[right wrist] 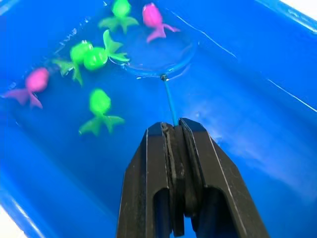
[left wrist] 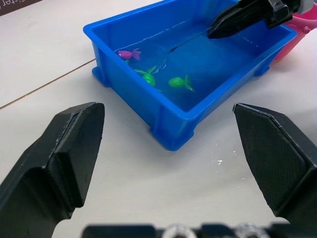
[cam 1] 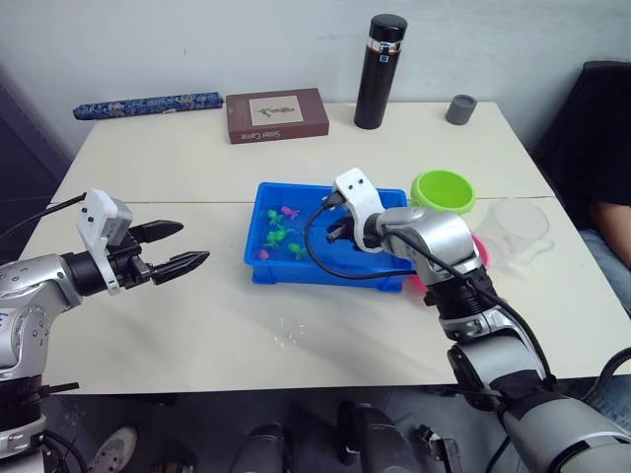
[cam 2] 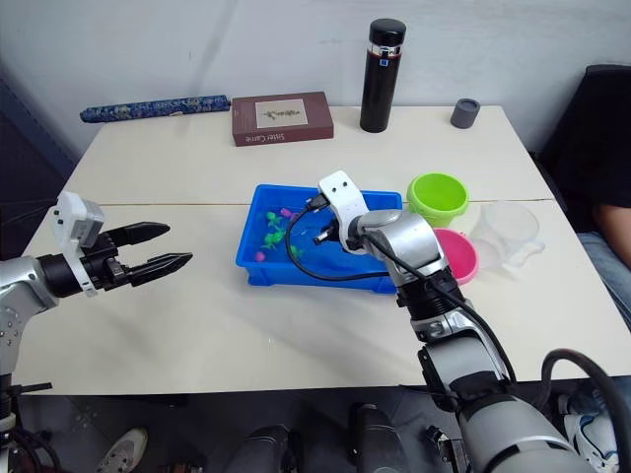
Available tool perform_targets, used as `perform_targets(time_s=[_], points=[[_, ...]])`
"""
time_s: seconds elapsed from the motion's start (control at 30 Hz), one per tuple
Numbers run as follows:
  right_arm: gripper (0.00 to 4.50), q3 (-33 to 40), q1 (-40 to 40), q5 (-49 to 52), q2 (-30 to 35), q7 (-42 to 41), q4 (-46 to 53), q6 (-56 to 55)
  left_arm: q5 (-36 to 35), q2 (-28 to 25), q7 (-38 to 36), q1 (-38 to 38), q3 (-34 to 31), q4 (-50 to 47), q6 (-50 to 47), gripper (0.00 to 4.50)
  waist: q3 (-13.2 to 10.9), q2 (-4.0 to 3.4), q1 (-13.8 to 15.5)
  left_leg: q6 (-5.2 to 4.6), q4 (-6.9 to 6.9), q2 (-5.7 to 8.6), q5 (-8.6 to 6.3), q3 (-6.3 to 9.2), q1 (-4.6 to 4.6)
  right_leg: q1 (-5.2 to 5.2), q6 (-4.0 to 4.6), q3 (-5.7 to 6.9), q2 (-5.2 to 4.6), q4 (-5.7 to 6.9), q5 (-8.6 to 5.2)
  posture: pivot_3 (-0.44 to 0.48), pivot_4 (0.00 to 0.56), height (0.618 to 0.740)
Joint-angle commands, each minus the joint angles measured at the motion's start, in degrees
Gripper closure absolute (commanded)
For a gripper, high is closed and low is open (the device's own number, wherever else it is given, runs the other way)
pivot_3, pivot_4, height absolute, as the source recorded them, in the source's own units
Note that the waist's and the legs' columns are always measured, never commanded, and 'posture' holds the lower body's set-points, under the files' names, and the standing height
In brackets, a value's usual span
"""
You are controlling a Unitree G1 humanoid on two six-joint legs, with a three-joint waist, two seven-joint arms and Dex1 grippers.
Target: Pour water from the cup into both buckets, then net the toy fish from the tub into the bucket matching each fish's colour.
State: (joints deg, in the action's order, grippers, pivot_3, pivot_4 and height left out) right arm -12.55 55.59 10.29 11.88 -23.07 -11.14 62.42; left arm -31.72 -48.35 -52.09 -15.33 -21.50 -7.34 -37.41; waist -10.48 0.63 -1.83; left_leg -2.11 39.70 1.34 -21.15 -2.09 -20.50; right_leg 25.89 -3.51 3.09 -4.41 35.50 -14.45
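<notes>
We find the R gripper [right wrist: 179, 130] clamped on the thin stick of the small round blue-rimmed net [right wrist: 157, 52], hoop dipped in the shallow bright blue plastic tub [cam 1: 266, 268] among pink & green toy fish [right wrist: 101, 106]; L gripper [cam 1: 187, 248] gapes wide over the table, well apart.

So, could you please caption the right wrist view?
Right gripper holds the net in the tub among pink and green fish.

Toy fish [right wrist: 99, 106] in tub [cam 1: 389, 271], buckets [cam 1: 442, 189] right.
</notes>
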Motion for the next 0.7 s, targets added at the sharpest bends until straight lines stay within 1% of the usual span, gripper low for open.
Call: perform_targets(time_s=[0.03,0.4,0.6,0.7], points=[[4.5,2.65,0.48,0.42,-0.53,0.43,2.55,-2.09,-1.29,-1.03,-0.07,-0.2,-1.5,-1.73,0.37,0.03,0.0,0.0,-0.01,0.0,-0.01,0.0,0.0,0.0,0.0,0.0,0.0,0.0,0.0,0.0,0.0,0.0,0.15,0.74],[4.5,2.44,-3.39,2.28,2.6,-2.67,9.18,1.52,-1.04,-0.74,-0.96,-1.29,-0.62,-0.6,1.06,0.03,0.0,0.0,0.03,0.0,-0.06,0.0,0.0,0.01,0.0,0.02,0.0,0.0,0.0,-0.01,0.0,0.0,0.15,0.74],[4.5,2.45,-5.75,3.2,6.81,-5.02,13.66,2.71,-1.14,-0.64,-2.27,-2.55,0.61,-0.28,1.68,0.03,0.0,0.0,0.09,0.0,-0.07,0.0,0.0,0.01,-0.01,0.01,0.01,0.0,-0.01,-0.04,0.0,0.0,0.15,0.74],[4.5,3.15,-7.68,4.37,10.71,-7.39,17.5,3.09,-0.84,-0.83,-4.06,-4.21,2.33,0.14,2.61,0.03,0.0,0.0,0.2,0.0,-0.09,0.0,0.0,0.01,-0.02,0.02,0.01,0.0,0.0,-0.07,0.0,0.0,0.15,0.74]])
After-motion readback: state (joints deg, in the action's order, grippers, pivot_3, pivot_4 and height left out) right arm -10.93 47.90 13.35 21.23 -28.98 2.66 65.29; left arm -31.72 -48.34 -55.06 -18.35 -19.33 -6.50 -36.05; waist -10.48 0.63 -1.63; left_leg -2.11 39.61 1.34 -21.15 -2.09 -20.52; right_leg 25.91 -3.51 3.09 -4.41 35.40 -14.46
